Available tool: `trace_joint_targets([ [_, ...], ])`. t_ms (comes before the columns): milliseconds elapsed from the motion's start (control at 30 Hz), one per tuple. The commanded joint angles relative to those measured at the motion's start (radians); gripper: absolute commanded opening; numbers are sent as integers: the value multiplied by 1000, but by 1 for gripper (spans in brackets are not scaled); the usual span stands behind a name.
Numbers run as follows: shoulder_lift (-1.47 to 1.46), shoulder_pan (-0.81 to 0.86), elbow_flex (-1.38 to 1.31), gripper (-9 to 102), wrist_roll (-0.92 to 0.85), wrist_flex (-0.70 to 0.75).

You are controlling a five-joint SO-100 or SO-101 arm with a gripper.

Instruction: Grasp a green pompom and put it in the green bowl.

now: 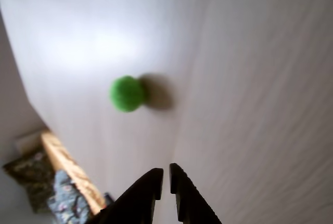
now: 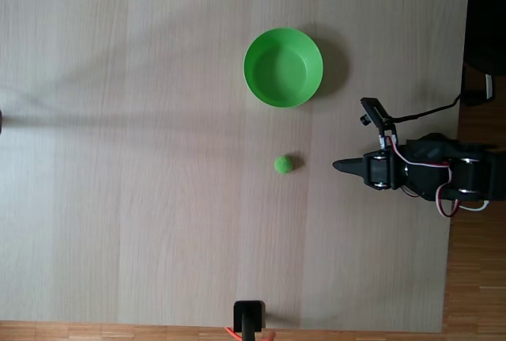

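Fixed view, looking straight down: a pale wood-grain bench [image 2: 158,159] carries everything. The green bowl [image 2: 283,67] sits on it toward the top, with nothing inside. The black arm [image 2: 443,175] reaches in from the right edge, its pincer [image 2: 338,165] pointing left, fingers nearly together and holding nothing. The green pompom [image 2: 284,164] lies on the bench below the bowl, just left of the pincer tip, apart from both. In the wrist view the pompom [image 1: 126,93] lies ahead of the narrow pincer [image 1: 165,174].
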Motion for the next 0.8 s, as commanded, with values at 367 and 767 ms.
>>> trace_joint_targets([
  [367,-798,6,-509,0,3,-123],
  [767,-1269,-9,-888,0,-5,-172],
])
